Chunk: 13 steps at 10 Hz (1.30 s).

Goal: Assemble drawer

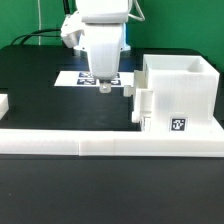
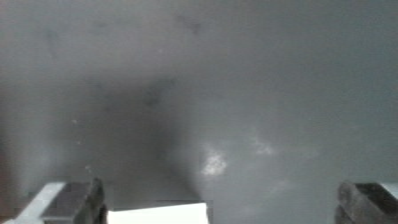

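Note:
The white hollow drawer casing (image 1: 180,95) stands at the exterior view's right, open at the top, with a black-and-white tag (image 1: 179,125) on its front face. A small white piece (image 1: 145,103) sticks out from its left side. My gripper (image 1: 104,86) hangs above the black table, to the left of the casing and apart from it. In the wrist view the two fingers (image 2: 68,203) stand wide apart with only bare table between them, so the gripper (image 2: 222,205) is open and empty. A white corner (image 2: 160,215) shows by one finger. No tray is clearly in view.
The long low white rail (image 1: 110,140) runs across the front of the table. The marker board (image 1: 72,77) lies flat behind my gripper. A white piece (image 1: 3,103) sits at the exterior view's left edge. The table (image 1: 40,90) is black.

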Available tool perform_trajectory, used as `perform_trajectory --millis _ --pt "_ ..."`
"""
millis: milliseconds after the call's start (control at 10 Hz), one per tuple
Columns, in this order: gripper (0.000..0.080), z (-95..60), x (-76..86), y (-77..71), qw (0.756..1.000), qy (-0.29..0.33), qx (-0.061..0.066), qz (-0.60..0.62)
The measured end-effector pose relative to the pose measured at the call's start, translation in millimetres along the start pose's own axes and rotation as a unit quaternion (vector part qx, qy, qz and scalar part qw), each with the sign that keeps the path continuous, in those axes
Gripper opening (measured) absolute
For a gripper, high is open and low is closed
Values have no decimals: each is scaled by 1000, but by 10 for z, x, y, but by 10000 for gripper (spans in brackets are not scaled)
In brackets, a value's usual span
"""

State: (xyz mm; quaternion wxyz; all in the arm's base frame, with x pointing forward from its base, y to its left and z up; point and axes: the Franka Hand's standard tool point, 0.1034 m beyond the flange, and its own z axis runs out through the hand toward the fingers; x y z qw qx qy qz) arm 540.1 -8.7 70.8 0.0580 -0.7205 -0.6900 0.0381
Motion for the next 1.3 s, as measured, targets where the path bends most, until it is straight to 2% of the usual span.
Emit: perform_trajectory --millis 400,700,800,900,1100,1200,1300 --pt "650 64 369 64 999 2 3 45" --pt "650 36 389 83 997 -4 14 77" --pt "650 36 352 87 997 -3 13 77" --pt "650 39 237 93 999 -3 14 48" --pt "650 -8 -70 118 1000 -4 9 22" --pt "650 -94 -67 147 999 -3 -21 35" --pt "650 -91 -58 112 999 -3 -21 34"
